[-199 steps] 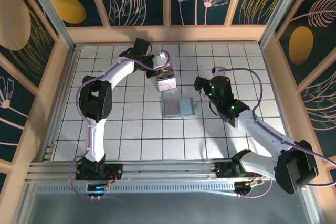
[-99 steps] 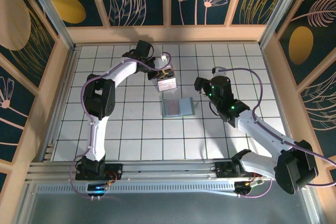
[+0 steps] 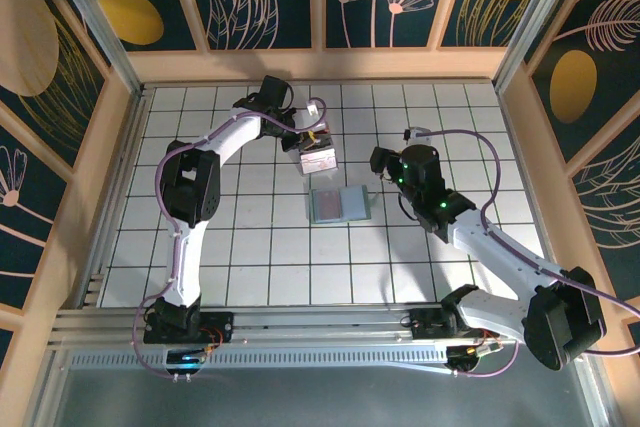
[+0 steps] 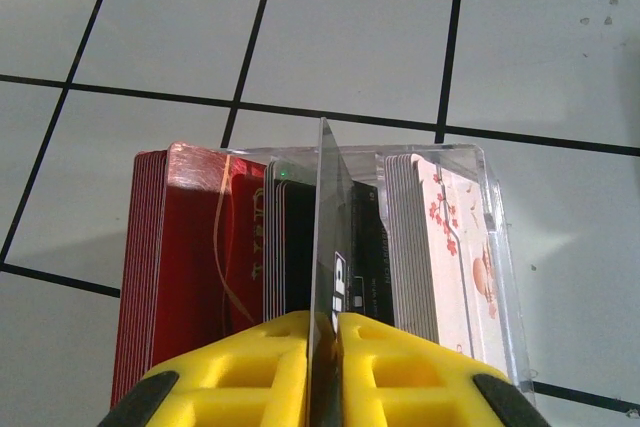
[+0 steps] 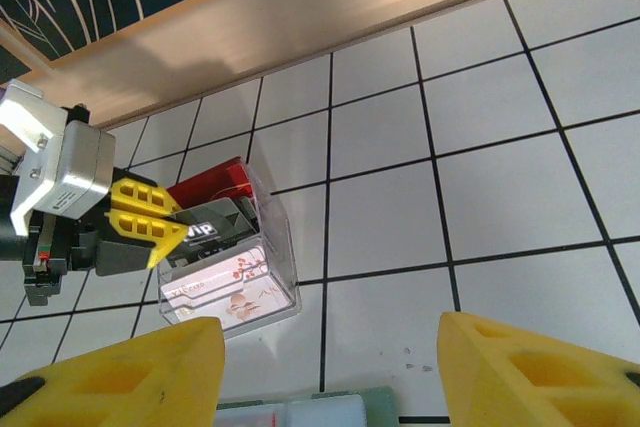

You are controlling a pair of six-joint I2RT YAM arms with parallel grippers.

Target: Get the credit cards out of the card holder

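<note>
**LEFT ARM SHIFTED TOWARD THE CARD BOX; RIGHT ARM UNCHANGED**

Since one second ago, the left arm's elbow and wrist have swung slightly to the right in the top view. This has set the left gripper (image 3: 311, 138) more squarely at the clear box (image 3: 318, 156). The right arm, the box and the card holder (image 3: 340, 204) have kept their positions.

**Left gripper** (image 4: 322, 322): the yellow fingers (image 4: 240, 367) are close together but opening, one on each side of a dark card (image 4: 327, 237) marked "VIP". The card stands on edge over the middle of the box, in line with the dark stack. Whether its far end is seated in the box cannot be told.

**Credit cards:** the box holds three upright stacks side by side:
- a red stack (image 4: 185, 247)
- a dark stack (image 4: 290, 237)
- a white-pink stack (image 4: 450, 247) with a floral print

**Right gripper** (image 5: 330, 342): the fingers are wide apart and hold nothing. The gripper hovers above the tiled table (image 3: 250, 247), to the right of the box and just beyond the far right corner of the card holder.

**Card holder:** it lies open and flat on the table, just on the near side of the box, between the two arms.
</note>
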